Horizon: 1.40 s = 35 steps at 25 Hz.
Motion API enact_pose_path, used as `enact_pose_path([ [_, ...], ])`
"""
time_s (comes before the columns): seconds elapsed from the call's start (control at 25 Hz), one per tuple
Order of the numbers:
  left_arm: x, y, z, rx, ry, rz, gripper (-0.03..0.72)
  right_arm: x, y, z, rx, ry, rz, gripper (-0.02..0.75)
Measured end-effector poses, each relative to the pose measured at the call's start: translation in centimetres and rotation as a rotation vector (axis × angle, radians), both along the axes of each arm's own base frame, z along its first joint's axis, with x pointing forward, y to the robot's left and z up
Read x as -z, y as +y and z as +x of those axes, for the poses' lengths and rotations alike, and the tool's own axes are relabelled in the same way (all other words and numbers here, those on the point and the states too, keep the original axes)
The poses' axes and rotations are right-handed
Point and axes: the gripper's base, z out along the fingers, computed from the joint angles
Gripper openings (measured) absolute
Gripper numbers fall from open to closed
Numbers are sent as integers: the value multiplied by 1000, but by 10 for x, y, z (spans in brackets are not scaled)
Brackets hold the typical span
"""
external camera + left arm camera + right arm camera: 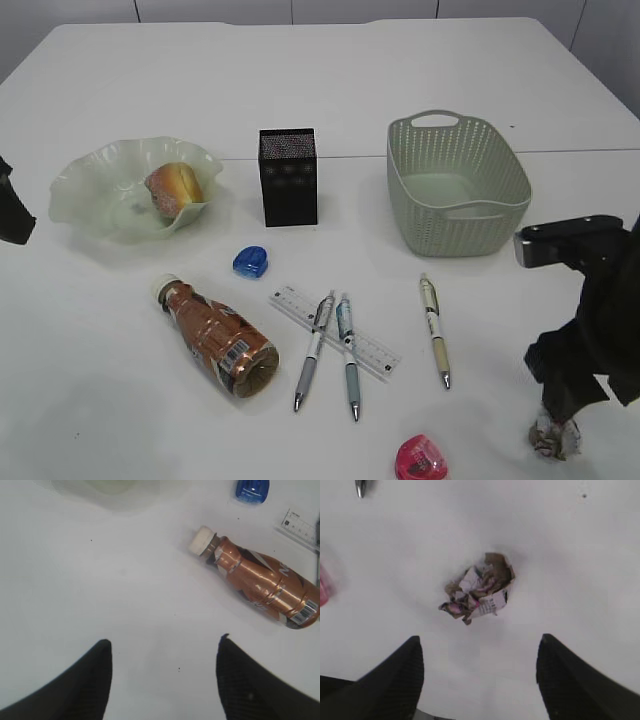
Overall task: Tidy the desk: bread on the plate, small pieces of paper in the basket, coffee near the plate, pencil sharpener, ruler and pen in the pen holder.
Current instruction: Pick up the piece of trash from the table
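White tabletop surrounds the crumpled paper (479,591), which lies at the near right corner, directly ahead of the right claw (479,677), centred between its spread jaws. Its fingers hold nothing. The left claw (164,680), also spread and empty, hovers well apart.
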Motion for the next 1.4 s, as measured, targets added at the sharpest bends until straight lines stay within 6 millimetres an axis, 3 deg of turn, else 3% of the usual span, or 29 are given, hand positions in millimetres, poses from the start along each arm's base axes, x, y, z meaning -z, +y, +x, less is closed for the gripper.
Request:
enact_pose_path([
  [0.36,0,0,0,0,0,-1,479,8,0,-2,-83,-11,12,512],
  [0.96,0,0,0,0,0,-1,479,49,4,10,-89,62,-6,512],
  [1.4,0,0,0,0,0,-1,479,53,4,13,-100,36,-12,470],
])
